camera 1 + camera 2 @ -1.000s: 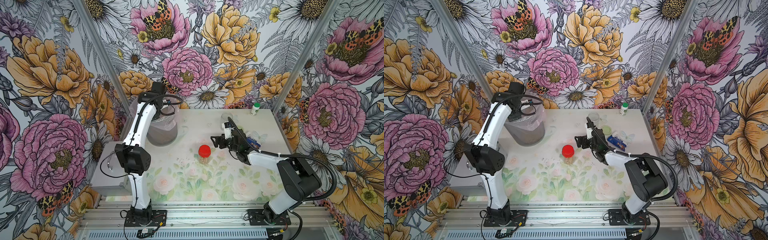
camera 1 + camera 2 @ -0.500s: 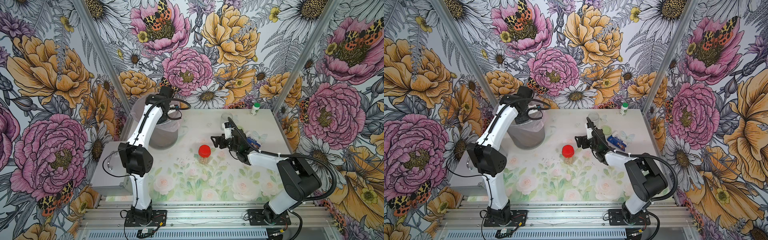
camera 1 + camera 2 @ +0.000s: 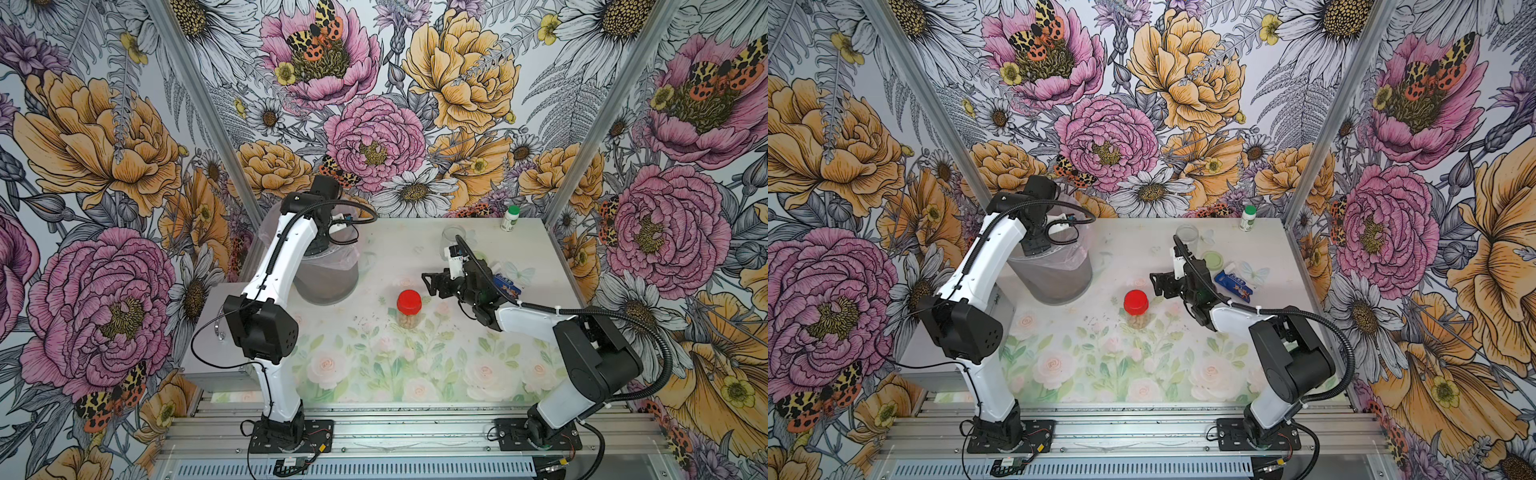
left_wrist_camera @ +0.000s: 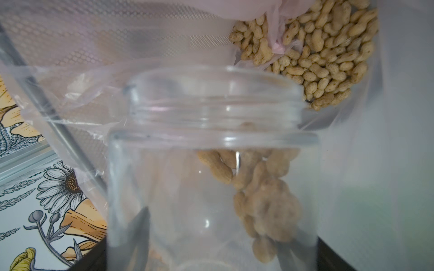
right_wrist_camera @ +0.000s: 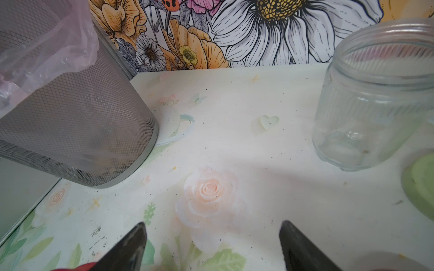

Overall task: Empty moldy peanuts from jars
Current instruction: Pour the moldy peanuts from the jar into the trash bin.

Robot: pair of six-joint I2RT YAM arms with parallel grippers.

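On the surface (image 3: 395,245) stands a mesh bin (image 3: 328,282). Over it the left fingers (image 4: 92,259) pinch an open jar (image 4: 211,164), peanuts (image 4: 265,199) inside. Right of the bin the right fingers (image 5: 131,246) spread empty beside a red-lidded jar (image 3: 409,305); farther right, a blue packet (image 3: 1233,284) and white bottle (image 3: 510,217), lettering unreadable.

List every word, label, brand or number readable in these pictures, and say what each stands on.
No text can be read in any view.
Label on the white bottle with the green cap: printed, too small to read.
Print on the blue packet beside the right arm: too blurred to read.
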